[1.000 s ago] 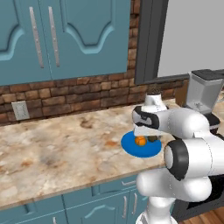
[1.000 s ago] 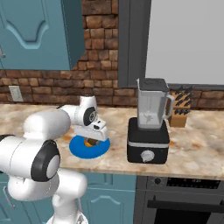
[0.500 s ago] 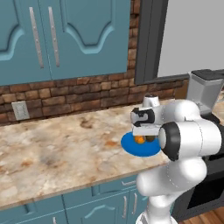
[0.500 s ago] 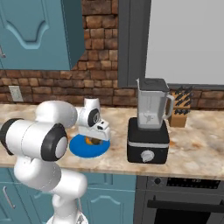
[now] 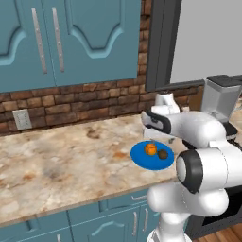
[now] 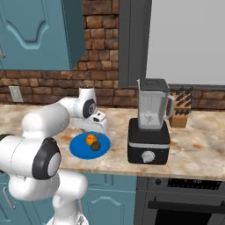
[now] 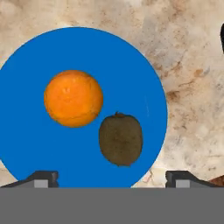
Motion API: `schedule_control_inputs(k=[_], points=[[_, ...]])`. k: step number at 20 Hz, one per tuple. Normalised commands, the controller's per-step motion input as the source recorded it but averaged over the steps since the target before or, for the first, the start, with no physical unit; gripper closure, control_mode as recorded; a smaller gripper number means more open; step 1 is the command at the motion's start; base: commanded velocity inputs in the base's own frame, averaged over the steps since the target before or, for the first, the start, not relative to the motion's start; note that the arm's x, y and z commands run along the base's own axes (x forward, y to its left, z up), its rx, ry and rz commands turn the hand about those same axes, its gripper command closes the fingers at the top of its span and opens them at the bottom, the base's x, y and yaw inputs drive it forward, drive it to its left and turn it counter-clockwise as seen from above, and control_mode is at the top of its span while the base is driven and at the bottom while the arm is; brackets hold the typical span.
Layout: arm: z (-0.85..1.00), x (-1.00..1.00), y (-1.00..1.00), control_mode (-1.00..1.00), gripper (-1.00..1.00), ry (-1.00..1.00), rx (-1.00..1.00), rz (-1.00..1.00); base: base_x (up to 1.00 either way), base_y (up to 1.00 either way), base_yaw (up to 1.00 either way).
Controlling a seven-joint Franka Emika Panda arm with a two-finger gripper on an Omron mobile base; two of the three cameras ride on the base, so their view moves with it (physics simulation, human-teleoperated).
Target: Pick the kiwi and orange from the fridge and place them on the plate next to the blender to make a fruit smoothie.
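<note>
**Both fruits on the plate, gripper above them with nothing held**

The stone counter carries the blender at the right and, just to its left, the blue plate. On the plate lie the orange and, beside it and apparently just apart from it, the smaller kiwi. The gripper hangs over the plate's near part with its jaws spread wide and nothing between them; neither fruit is touched.

Judged from this arrangement, placing appears done and the step in hand is the retreat. It is best made as a straight lift away from the plate before any sideways swing, so that neither finger brushes the kiwi, which lies nearest the tips and could roll.

The hand view alone shows both fingertips at once, the wide gap between them, and each fruit's seat well inside the rim. The right base view alone shows the plate's closeness to the blender and the knife block beyond it. The left base view shows the wall outlet far to the left.
</note>
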Motion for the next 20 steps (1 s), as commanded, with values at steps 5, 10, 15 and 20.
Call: schedule_control_inputs(k=[5, 10, 15, 20], points=[[0.99, -0.98, 0.24, -1.0, -1.0, -0.25, -0.05, 0.0, 0.0, 0.0, 0.0], [1.0, -1.0, 0.14, -1.0, -1.0, -0.29, -0.03, 0.0, 0.0, 0.0, 0.0], [1.0, -1.0, 0.11, -1.0, -1.0, -0.44, -0.1, 0.13, 0.0, 0.0, 0.0], [0.78, -1.0, 0.1, -1.0, -1.0, -0.46, -0.08, 0.08, 0.0, 0.0, 0.0]])
